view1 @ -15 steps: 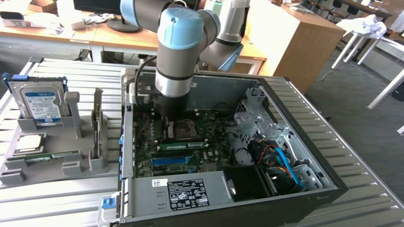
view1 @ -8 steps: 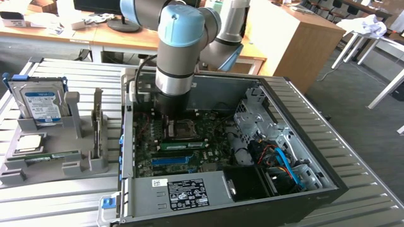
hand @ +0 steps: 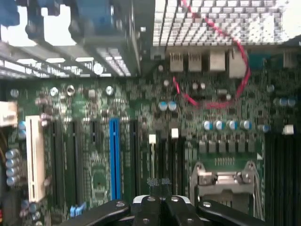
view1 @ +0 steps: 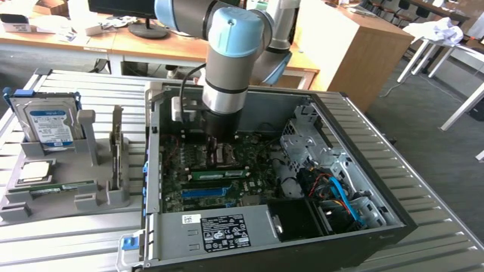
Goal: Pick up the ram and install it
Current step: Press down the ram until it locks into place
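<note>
Arm: reaches down into the open computer case [view1: 393, 226], centre of the exterior view.
Gripper [hand: 161, 201]: fingers pressed together with no gap, low over the motherboard [hand: 94, 155]; whether anything thin sits between them is hard to tell.
Ram [view1: 219, 173]: green stick standing in a memory slot just below the gripper.
Second ram [view1: 53, 187]: in the grey holder [view1: 113, 195], lower left, below the hard drive [view1: 51, 126].

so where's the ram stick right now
One ram stick stands on edge in the grey holder at the exterior view's left, below the hard drive, outside the computer case.
</note>
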